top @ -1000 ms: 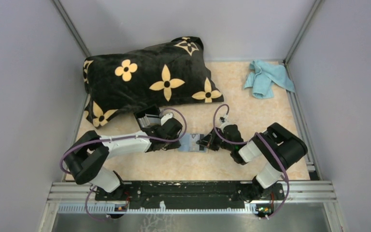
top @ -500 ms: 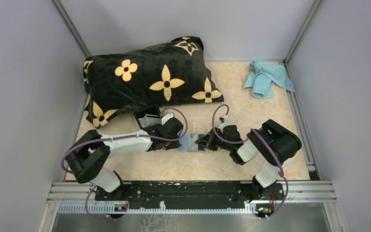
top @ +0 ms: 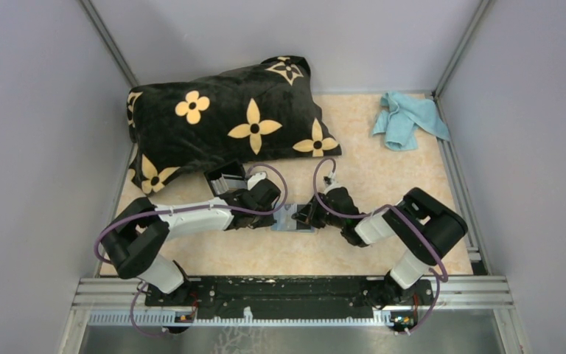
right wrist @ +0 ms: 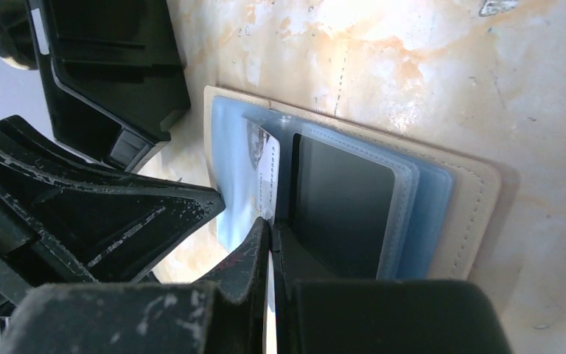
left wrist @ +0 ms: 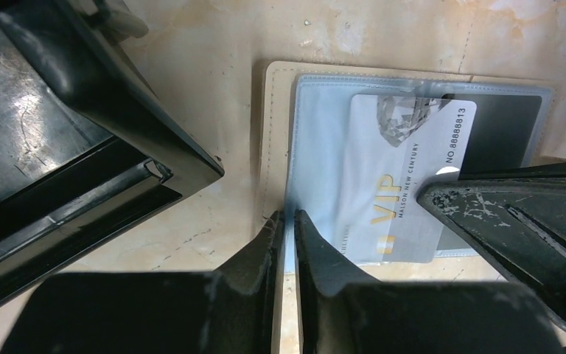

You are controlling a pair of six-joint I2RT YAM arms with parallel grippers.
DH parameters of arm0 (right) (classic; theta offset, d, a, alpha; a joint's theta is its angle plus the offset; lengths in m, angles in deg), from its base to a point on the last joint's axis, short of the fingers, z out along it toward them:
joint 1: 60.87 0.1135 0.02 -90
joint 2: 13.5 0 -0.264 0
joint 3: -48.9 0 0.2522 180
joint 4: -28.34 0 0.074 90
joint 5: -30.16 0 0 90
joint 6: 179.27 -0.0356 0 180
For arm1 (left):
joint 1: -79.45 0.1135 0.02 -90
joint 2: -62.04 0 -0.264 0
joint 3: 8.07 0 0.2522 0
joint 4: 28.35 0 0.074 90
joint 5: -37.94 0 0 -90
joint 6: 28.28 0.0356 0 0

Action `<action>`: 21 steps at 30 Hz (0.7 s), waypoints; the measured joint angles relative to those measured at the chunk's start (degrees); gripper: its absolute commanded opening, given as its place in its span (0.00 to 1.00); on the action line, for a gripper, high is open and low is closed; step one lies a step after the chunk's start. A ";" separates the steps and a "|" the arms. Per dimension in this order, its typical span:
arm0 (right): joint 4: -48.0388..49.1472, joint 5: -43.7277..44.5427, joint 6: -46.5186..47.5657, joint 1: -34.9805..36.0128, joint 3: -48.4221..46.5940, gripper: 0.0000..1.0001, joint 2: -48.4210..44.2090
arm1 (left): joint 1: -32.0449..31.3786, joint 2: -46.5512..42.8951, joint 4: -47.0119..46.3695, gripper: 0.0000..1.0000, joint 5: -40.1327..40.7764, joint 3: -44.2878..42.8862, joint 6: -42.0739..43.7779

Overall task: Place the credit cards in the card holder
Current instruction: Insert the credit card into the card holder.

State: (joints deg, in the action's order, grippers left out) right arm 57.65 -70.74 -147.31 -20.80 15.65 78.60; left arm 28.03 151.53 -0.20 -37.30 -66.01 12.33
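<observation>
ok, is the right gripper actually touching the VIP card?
Touching. The right wrist view shows the right gripper shut on the VIP card. The card's white edge runs down between the two fingers, with no gap on either side.

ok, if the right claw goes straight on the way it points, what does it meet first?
Probably the clear sleeve: the right claw, shut on the card, has its tips at the sleeve's edge. Depth is unclear.

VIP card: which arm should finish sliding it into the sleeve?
Right. The right fingers pinch the VIP card by its edge; the left fingers only pin the clear sleeve of the card holder.
</observation>
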 measured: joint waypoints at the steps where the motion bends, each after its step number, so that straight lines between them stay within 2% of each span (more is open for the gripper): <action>1: -0.98 0.42 0.31 0.35 -0.57 0.00 0.00 | 0.00 0.00 0.02 0.16 0.00 0.00 0.02; 7: -5.05 1.90 1.64 1.64 -2.91 0.00 0.04 | 0.00 0.13 0.04 0.16 -0.04 -0.17 0.28; 15: -12.79 4.20 4.37 4.07 -8.07 0.31 -0.07 | -0.04 0.33 0.02 0.18 -0.46 -0.37 1.03; 21: -19.63 6.86 6.91 5.97 -11.23 0.39 -1.62 | -0.24 0.31 -0.28 0.18 -0.76 -0.37 1.31</action>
State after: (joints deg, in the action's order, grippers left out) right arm 38.02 -63.87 -140.41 -14.83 4.42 76.98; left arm 27.79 151.84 -0.48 -38.06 -66.38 13.65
